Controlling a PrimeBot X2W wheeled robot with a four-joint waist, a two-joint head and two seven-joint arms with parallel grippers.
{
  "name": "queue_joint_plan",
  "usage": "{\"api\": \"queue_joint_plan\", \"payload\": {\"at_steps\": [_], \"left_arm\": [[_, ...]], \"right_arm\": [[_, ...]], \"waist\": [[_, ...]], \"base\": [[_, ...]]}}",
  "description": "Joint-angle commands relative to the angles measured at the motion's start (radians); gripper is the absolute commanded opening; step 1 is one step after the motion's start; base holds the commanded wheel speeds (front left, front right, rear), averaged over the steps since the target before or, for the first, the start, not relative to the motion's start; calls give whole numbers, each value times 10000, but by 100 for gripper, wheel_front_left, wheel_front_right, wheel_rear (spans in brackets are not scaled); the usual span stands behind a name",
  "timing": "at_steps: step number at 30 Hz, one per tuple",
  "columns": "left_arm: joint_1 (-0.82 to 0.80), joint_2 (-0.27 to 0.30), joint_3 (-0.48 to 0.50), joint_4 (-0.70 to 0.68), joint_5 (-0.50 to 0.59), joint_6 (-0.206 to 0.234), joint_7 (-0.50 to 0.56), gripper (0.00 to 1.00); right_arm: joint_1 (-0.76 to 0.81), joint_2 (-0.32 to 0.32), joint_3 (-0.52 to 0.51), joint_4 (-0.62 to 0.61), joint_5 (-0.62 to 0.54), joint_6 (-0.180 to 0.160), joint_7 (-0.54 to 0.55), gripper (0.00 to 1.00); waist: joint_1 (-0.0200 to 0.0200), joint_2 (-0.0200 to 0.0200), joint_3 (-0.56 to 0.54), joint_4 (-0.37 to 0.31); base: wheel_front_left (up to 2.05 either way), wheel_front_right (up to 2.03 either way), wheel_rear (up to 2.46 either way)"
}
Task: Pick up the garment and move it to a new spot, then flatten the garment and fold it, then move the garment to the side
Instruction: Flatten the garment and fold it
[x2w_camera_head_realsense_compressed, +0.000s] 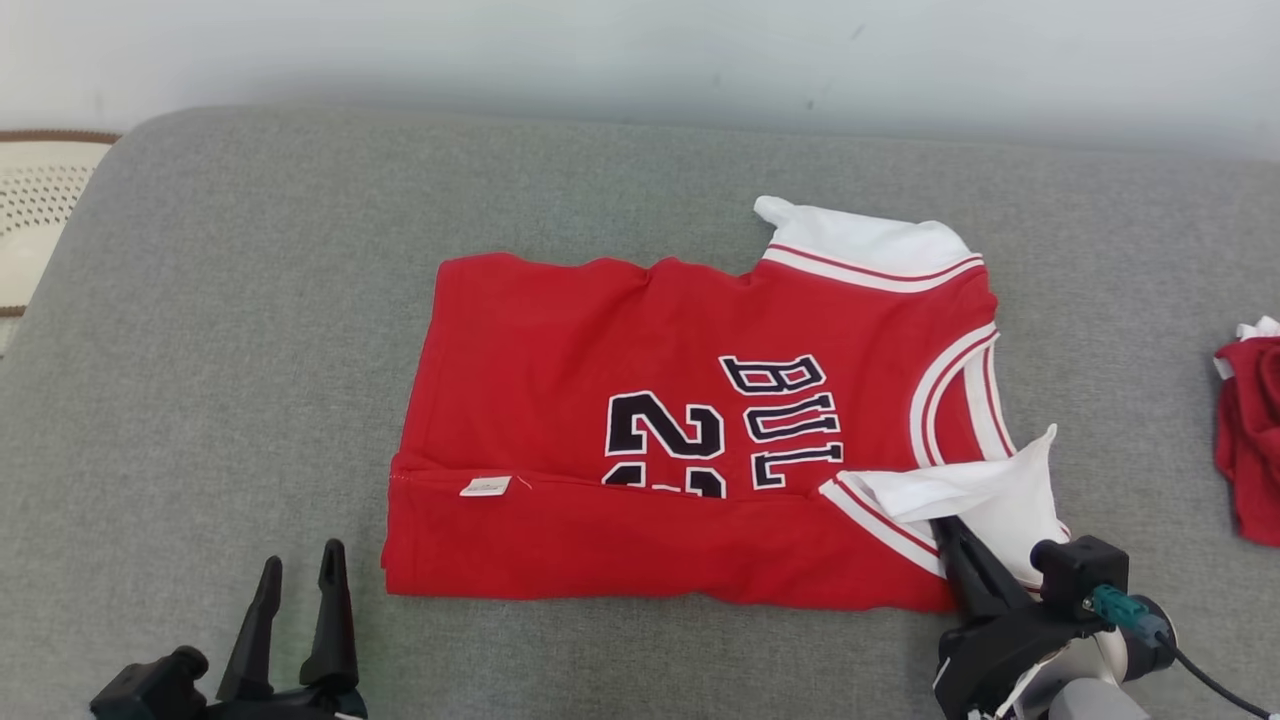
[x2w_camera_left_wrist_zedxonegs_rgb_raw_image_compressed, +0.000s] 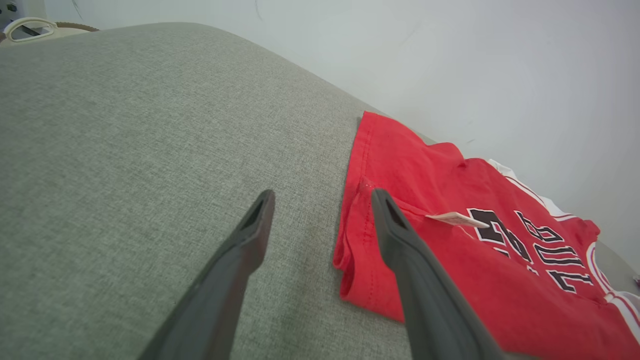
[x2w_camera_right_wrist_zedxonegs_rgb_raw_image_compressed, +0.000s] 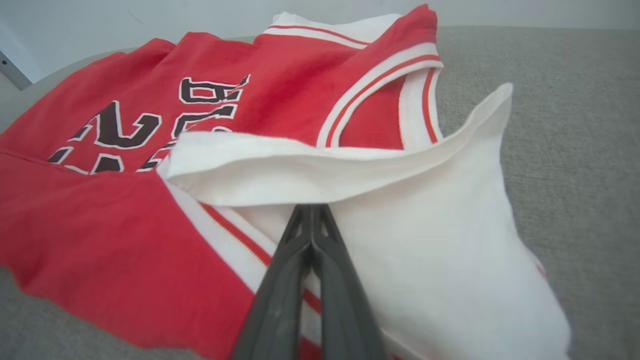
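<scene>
jersey (x2w_camera_head_realsense_compressed: 560, 380): reads "BUL", "2" | left gripper (x2w_camera_head_realsense_compressed: 302, 555): spread, near hem (x2w_camera_head_realsense_compressed: 400, 520) | right gripper (x2w_camera_head_realsense_compressed: 945, 522): pinching white sleeve (x2w_camera_head_realsense_compressed: 1010, 500)

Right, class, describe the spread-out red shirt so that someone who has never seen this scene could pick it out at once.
Start at the grey fabric surface. In its middle lies a red shirt, partly folded, with white sleeves. Unlike the crumpled red cloth at the far right, it shows black lettering and a number.

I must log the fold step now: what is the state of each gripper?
Left gripper: open, holding nothing.
Right gripper: closed at the white sleeve of the red jersey; whether it pinches cloth cannot be told.
</scene>
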Motion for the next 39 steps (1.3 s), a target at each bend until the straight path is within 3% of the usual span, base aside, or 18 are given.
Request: {"api": "queue_joint_plan", "payload": {"at_steps": [1, 20, 26, 27, 28, 29, 30, 39], "left_arm": [[-114, 3, -39, -44, 6, -2, -33, 100], [-408, 7, -472, -141, -138, -3, -33, 100], [-154, 8, -294, -58, 2, -3, -33, 100], [-97, 10, -228, -36, 28, -1, -31, 100], [-57, 5, -214, -18, 59, -3, -33, 100], [-27, 4, -160, -2, 113, -3, -33, 100], [21, 5, -106, 0, 122, -3, -31, 100], [338, 5, 202, -108, 115, -3, -33, 100]], "right_arm": [[-105, 44, -45, 55, -97, -10, -16, 0], [-2434, 247, 514, 1476, 106, -10, 163, 0], [-2189, 213, 391, 1672, 317, -10, 11, 0], [-2072, 211, 325, 1644, 353, -10, -4, 8], [-1922, 182, 231, 1580, 384, -10, -11, 55], [-1772, 162, 166, 1483, 384, -10, -19, 90], [-1622, 134, 39, 1290, 401, -10, -23, 100], [466, 146, -1227, -249, 26, -9, -13, 100]], "waist": [[-1, 0, 93, 91], [-1, 0, 329, 396], [-1, 0, 101, 184], [-1, 0, 27, 109], [-1, 0, -30, 46], [-1, 0, -101, -40], [-1, 0, -163, -123], [-1, 0, -354, -880]], "base": [[0, 0, 0], [0, 0, 0], [0, 0, 0], [0, 0, 0], [0, 0, 0], [0, 0, 0], [0, 0, 0], [0, 0, 0]]}}
